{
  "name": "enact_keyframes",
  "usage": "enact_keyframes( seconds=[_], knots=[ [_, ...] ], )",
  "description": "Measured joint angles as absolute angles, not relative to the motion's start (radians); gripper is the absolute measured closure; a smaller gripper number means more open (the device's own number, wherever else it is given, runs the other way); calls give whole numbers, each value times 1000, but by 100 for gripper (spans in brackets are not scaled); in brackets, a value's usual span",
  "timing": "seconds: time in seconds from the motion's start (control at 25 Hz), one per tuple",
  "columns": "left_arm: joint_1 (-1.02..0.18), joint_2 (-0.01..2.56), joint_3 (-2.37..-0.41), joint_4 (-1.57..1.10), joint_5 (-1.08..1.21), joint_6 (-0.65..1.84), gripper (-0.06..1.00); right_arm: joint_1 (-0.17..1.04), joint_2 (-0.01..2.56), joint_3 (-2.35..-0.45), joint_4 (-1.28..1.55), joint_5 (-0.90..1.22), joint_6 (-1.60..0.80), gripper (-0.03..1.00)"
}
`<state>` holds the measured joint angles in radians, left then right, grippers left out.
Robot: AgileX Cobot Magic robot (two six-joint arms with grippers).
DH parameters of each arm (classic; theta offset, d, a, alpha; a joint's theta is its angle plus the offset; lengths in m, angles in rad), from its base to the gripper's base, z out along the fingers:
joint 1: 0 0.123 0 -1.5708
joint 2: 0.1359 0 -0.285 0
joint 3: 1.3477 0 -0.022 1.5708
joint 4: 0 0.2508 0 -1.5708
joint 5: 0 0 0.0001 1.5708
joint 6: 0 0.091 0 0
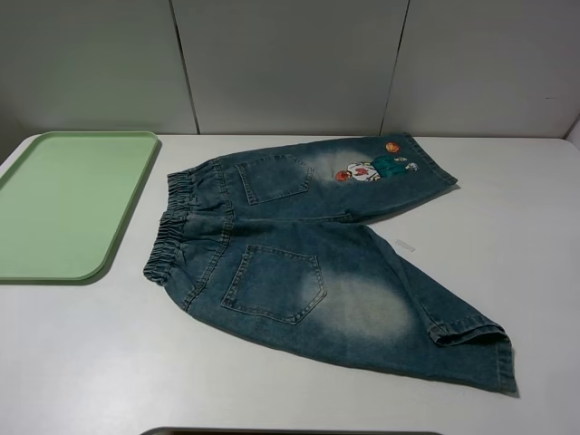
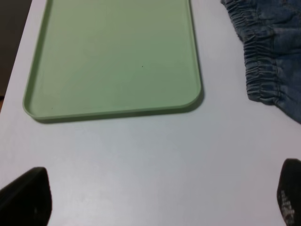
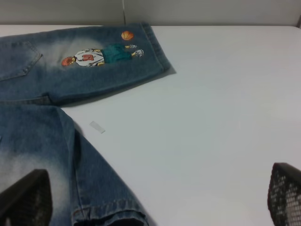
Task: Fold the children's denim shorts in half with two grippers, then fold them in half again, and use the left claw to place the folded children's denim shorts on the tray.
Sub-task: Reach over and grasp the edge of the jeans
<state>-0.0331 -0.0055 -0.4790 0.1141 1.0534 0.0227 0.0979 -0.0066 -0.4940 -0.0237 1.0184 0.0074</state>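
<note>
Left claw (image 2: 158, 195) and right gripper (image 3: 155, 197) released over 1 white desk (image 1: 517, 181).
Each shows 2 black jaws spread wide, grasping nothing. 1 pair of children's denim shorts (image 1: 317, 245), faded blue, lies flat and unfolded mid-desk: gathered elastic waistband (image 1: 177, 231) towards the left edge, 2 back pockets (image 1: 275, 283) up, 1 cartoon patch (image 1: 376, 168) by the far hem. 1 pale-green tray (image 1: 72, 199), rounded corners, low rim, fills the far-left corner, apart from the waistband; bare desk borders the right edge.
</note>
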Motion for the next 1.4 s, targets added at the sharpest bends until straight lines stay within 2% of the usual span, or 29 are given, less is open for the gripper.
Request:
enact_keyframes(
  seconds=[0.6, 0.96, 1.4],
  knots=[
    [-33, -6, -479, 114, 1053, 23, -1, 98, -7, -494, -24, 1018, 7, 27],
    [-33, -6, -479, 114, 1053, 23, -1, 209, -7, -494, -21, 1018, 7, 27],
    [-33, -6, -479, 114, 1053, 23, -1, 259, -7, -494, -17, 1018, 6, 27]
  ],
)
